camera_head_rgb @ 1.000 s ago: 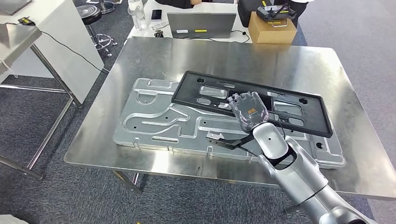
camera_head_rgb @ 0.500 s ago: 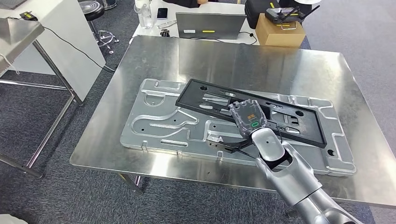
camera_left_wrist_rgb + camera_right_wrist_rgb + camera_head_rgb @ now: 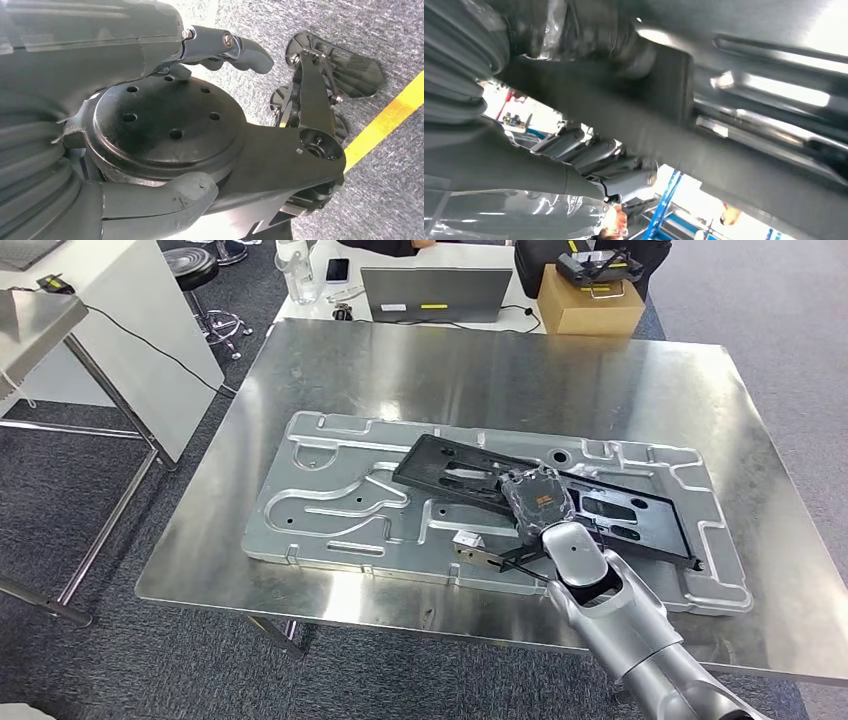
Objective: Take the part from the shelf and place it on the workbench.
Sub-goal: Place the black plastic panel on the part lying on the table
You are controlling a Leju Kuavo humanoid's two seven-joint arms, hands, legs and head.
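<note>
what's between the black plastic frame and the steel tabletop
In the head view, a large stamped silver metal panel lies flat on the steel tabletop, and the black plastic frame sits over it.

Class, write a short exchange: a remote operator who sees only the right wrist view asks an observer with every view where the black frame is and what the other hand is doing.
Operator: My picture is a blur of dark bar and metal. Where is the frame?
Observer: In the head view the black frame lies across the embossed metal plate on the steel workbench, with the right hand open at it near its middle.
Operator: And the left hand?
Observer: The left wrist view shows the left hand holding nothing, above grey carpet with a yellow line.
</note>
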